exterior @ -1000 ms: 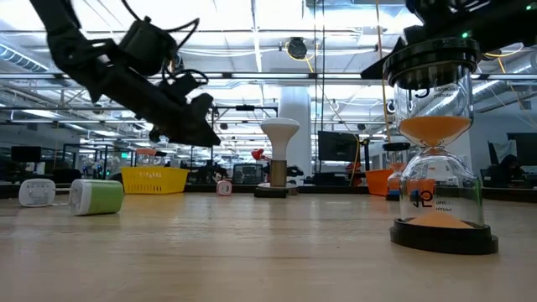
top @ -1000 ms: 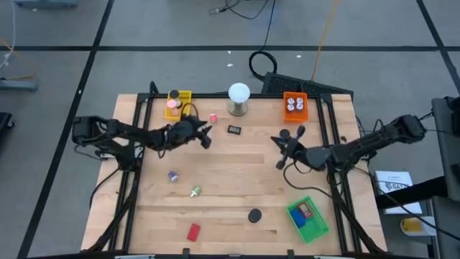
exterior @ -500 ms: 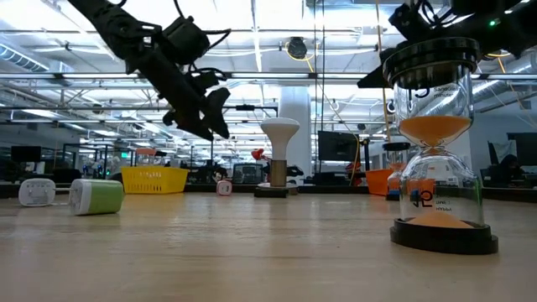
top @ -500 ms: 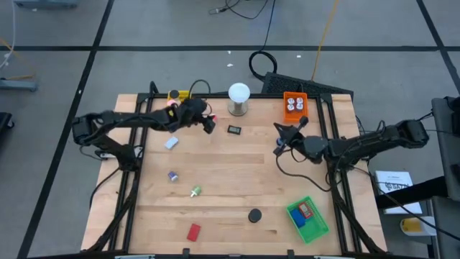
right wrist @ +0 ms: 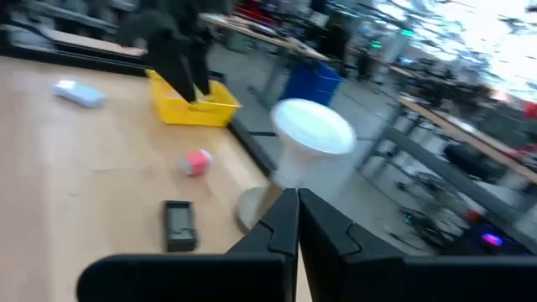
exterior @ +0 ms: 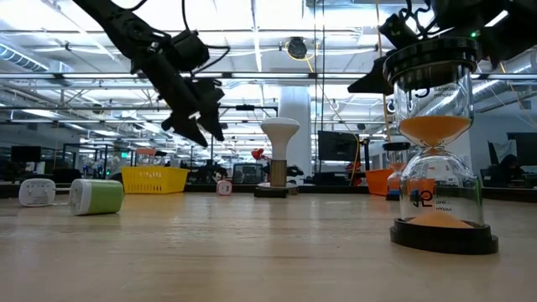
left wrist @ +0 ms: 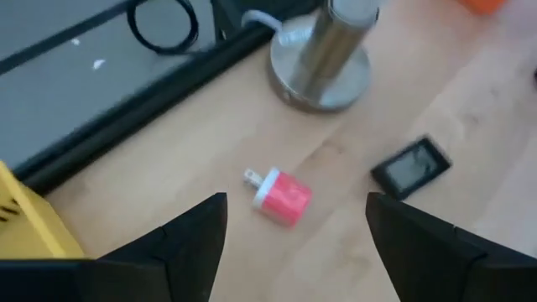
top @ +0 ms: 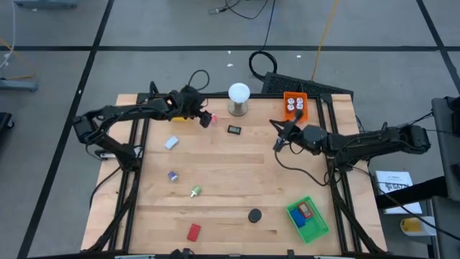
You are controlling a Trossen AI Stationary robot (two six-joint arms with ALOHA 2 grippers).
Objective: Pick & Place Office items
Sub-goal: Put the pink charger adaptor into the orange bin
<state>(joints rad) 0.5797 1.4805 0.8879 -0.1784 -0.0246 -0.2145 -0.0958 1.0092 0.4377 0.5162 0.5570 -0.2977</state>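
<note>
Pale wooden table point(top: 237, 180) in a black frame, grey floor around it. At the far-left corner my left fingers point(left wrist: 294, 243) stand wide apart and hold nothing, hanging over the pink plug-like piece point(left wrist: 281, 195) beside the yellow tray point(top: 180, 97). To take it well I would come straight down with one finger on each side and close across its short body (the prongs point toward the tray). Other items lie scattered: whitish bit point(top: 171, 143), purple bit point(top: 173, 175), green clip point(top: 195, 191), red block point(top: 193, 232), black round piece point(top: 254, 215), small black block point(top: 234, 129). My right fingers point(top: 277, 137) are pressed together, empty, waiting right of centre. I can read no writing
</note>
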